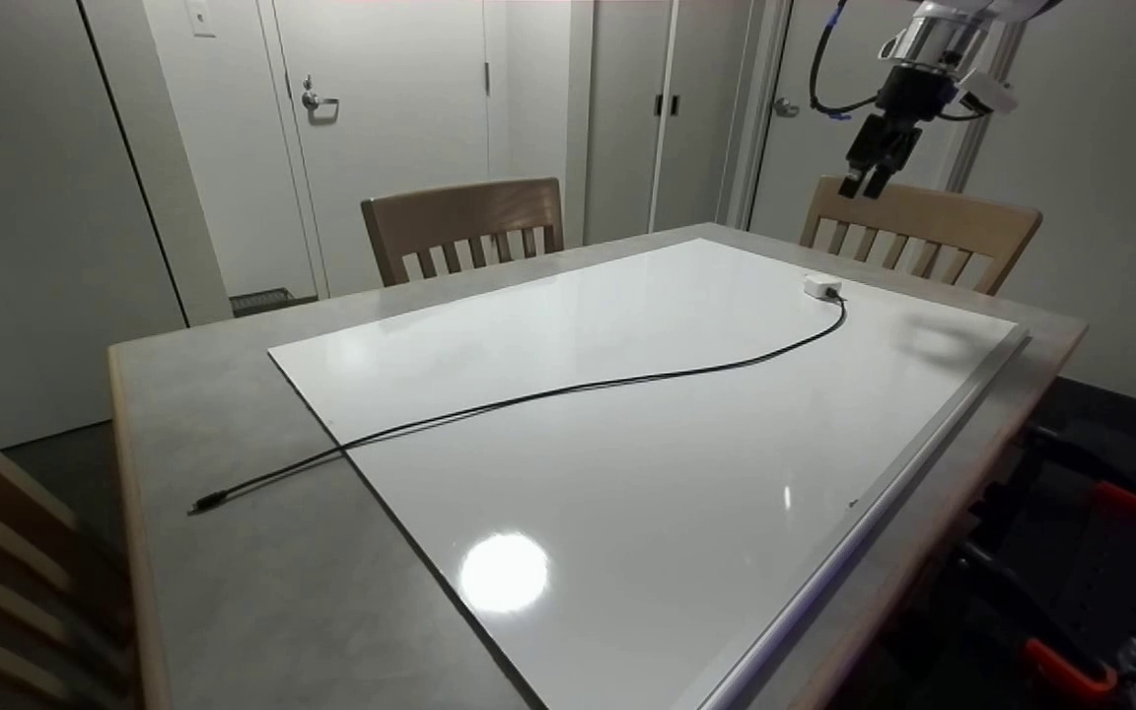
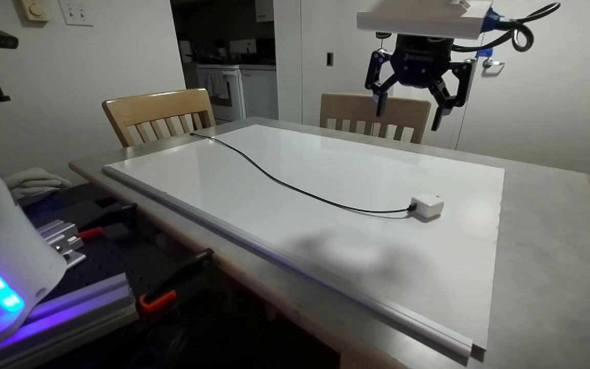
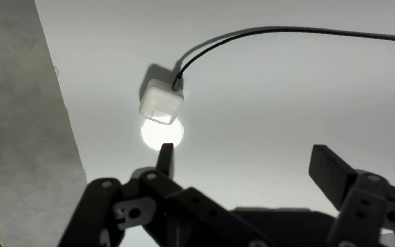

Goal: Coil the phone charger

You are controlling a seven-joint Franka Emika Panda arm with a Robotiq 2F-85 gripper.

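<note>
The phone charger, a long thin black cable, lies in a loose curve across the white board; it shows in both exterior views point(image 1: 583, 387) point(image 2: 291, 186) and the wrist view point(image 3: 286, 30). One end is plugged into a small white power block point(image 1: 819, 286) point(image 2: 428, 206) point(image 3: 161, 102). The other plug point(image 1: 211, 500) lies on the grey tabletop past the board's edge. My gripper point(image 1: 864, 187) point(image 2: 408, 119) point(image 3: 243, 147) is open and empty, well above the board. In the wrist view the power block sits beyond the left fingertip, and the cable runs off the right edge.
The white board point(image 1: 647, 493) covers much of the grey table point(image 1: 262, 592) and has a raised metal rail point(image 2: 285, 266) along one long edge. Wooden chairs point(image 1: 469, 222) point(image 2: 159, 115) stand around the table. Clamps with orange handles point(image 2: 156, 303) sit near the robot's base point(image 2: 8, 246).
</note>
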